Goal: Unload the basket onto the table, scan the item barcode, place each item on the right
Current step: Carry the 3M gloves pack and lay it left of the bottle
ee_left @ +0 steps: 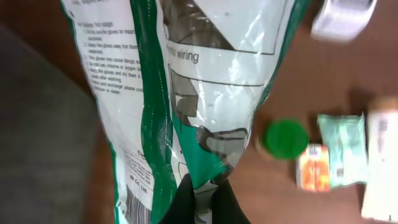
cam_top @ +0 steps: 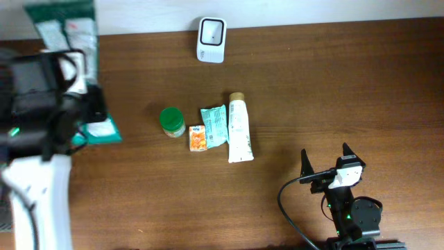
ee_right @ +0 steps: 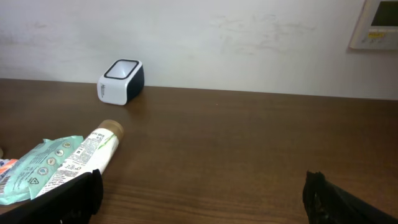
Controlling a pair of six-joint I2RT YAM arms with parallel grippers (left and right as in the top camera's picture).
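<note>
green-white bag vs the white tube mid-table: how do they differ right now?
The bag is pinched in the left gripper, jaws shut on its edge; the tube lies on the table with no gripper on it. The bag is glossy green-and-white film; the tube is white with a tan cap. From overhead the bag looks the larger. Both carry printed text.
</note>
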